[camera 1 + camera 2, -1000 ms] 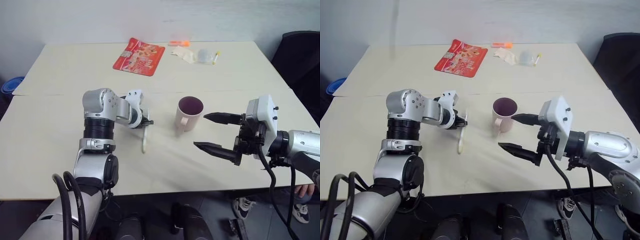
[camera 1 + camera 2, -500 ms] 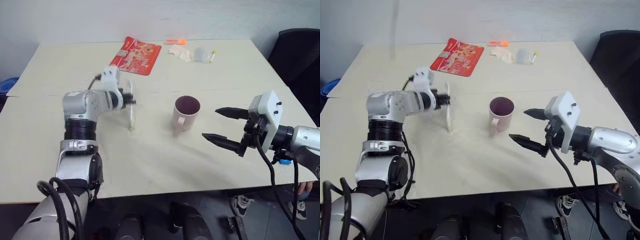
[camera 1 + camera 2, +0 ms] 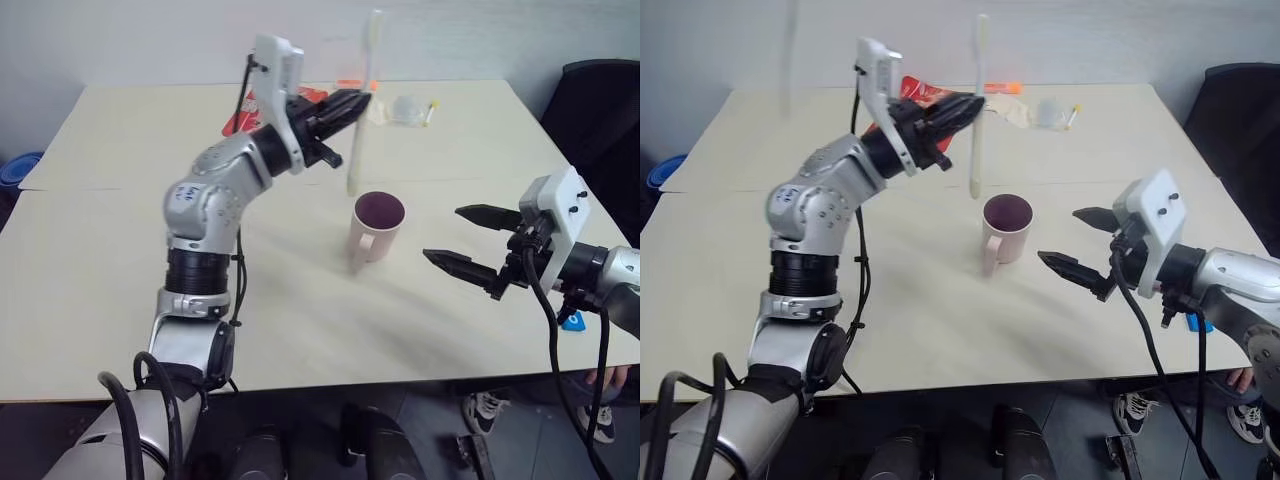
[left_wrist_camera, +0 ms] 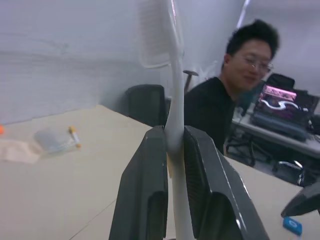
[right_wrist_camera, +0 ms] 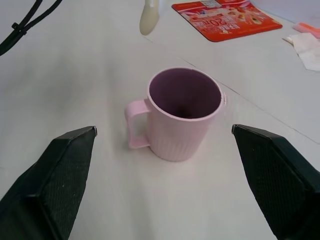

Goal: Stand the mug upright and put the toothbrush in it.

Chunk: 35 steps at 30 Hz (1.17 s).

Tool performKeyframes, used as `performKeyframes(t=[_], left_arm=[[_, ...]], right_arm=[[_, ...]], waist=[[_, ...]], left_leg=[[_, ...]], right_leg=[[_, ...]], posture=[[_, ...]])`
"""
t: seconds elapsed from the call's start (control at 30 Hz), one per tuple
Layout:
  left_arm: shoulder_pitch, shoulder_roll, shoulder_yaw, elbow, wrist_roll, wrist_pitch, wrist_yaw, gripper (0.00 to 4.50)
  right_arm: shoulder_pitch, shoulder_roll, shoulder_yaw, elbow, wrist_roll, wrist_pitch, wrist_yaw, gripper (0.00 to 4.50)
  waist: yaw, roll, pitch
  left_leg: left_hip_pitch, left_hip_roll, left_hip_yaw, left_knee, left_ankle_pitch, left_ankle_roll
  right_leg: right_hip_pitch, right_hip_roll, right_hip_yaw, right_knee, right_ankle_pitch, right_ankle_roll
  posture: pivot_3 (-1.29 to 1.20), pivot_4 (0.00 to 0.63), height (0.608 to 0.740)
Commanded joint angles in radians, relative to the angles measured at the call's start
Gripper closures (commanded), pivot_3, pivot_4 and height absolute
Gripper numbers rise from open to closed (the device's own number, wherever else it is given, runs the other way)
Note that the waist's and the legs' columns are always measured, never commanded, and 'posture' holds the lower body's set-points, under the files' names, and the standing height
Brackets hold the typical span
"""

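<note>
One mug [image 3: 375, 228] stands upright near the middle of the table [image 3: 120, 260], its handle toward the robot, and its dark inside holds nothing. The toothbrush [image 3: 363, 105] is in the air above and a little behind the mug, nearly vertical with the bristled head on top; its lower end hangs just over the far rim, not inside. The left gripper [image 3: 352, 101] pinches it at about mid-length, fingers [image 4: 150, 190] pressed against the handle from both sides. The right gripper [image 3: 470, 240] is spread wide to the right of the mug, level with it, touching nothing.
</note>
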Motion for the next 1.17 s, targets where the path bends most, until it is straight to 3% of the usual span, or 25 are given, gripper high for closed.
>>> performKeyframes(t=[0.03, 0.2, 0.37, 0.53, 0.67, 0.8, 0.97, 1.07, 1.17], left_arm=[[-0.023, -0.028, -0.034, 0.045, 0.041, -0.106, -0.021, 4.14], [-0.004, -0.066, -0.108, 0.157, 0.123, -0.25, -0.062, 4.14], [0.02, -0.101, -0.081, 0.241, 0.117, -0.337, -0.088, 2.79], [0.055, -0.099, -0.071, 0.194, 0.106, -0.326, -0.093, 1.32], [0.156, 0.051, -0.071, -0.027, 0.073, -0.163, -0.159, 0.09], [0.266, 0.356, -0.047, -0.216, 0.057, -0.115, -0.364, 0.04], [0.369, 0.725, 0.016, -0.246, 0.047, -0.152, -0.641, 0.04], [0.431, 0.86, 0.061, -0.245, 0.029, -0.169, -0.745, 0.04], [0.48, 0.903, 0.102, -0.245, 0.016, -0.158, -0.755, 0.04]], right_arm=[[0.0, -0.008, -0.062, -0.023, 0.006, 0.0, -0.024, 0.0], [-0.002, 0.009, -0.068, -0.042, 0.038, 0.023, -0.059, 0.0], [0.006, 0.012, -0.081, -0.063, 0.073, 0.038, -0.085, 0.0], [0.012, 0.007, -0.08, -0.06, 0.087, 0.034, -0.092, 0.0], [0.004, 0.0, -0.058, -0.035, 0.066, 0.015, -0.072, 0.0], [0.035, -0.052, -0.049, 0.035, 0.024, -0.019, 0.053, 0.0], [0.105, -0.184, -0.071, 0.185, -0.03, -0.091, 0.338, 0.0], [0.101, -0.217, -0.056, 0.288, -0.075, -0.145, 0.429, 0.0], [0.057, -0.2, -0.023, 0.365, -0.128, -0.187, 0.433, 0.0]], waist=[[-0.001, 0.0, 0.0], [0.002, 0.0, 0.0], [0.001, 0.0, 0.0], [0.002, 0.0, 0.0], [-0.014, 0.0, 0.0], [-0.028, 0.001, 0.0], [-0.019, 0.001, 0.0], [-0.017, 0.001, 0.001], [-0.017, 0.001, 0.001]], left_leg=[[0.0, 0.0, 0.0, 0.0, 0.0, 0.0], [0.0, 0.0, 0.0, 0.0, 0.0, 0.001], [-0.003, 0.0, -0.003, 0.0, -0.001, 0.003], [-0.003, 0.0, -0.004, 0.0, -0.001, 0.003], [-0.003, 0.001, -0.008, 0.0, -0.001, 0.004], [-0.002, 0.002, -0.008, 0.0, 0.0, 0.002], [-0.002, 0.002, -0.008, 0.0, -0.001, 0.003], [-0.002, 0.002, -0.008, 0.0, -0.002, 0.005], [-0.002, 0.002, -0.006, 0.0, -0.003, 0.007]], right_leg=[[0.0, 0.0, 0.0, 0.0, 0.0, 0.0], [0.0, 0.0, -0.001, -0.001, 0.0, 0.0], [-0.001, 0.0, -0.002, -0.004, 0.0, 0.001], [-0.001, 0.0, -0.003, -0.004, 0.001, 0.001], [-0.001, 0.0, -0.002, -0.004, 0.001, 0.001], [-0.001, 0.0, -0.002, -0.002, 0.001, 0.001], [0.0, 0.001, -0.003, -0.003, 0.0, 0.0], [0.0, 0.0, -0.004, -0.005, 0.0, 0.001], [0.0, -0.001, -0.005, -0.006, 0.001, 0.003]], posture=[[0.0, 0.15, 0.74], [0.0, 0.15, 0.74], [0.0, 0.15, 0.74], [0.0, 0.15, 0.74], [0.0, 0.15, 0.74], [0.0, 0.15, 0.74], [0.0, 0.15, 0.74], [0.0, 0.15, 0.74], [0.0, 0.15, 0.74]])
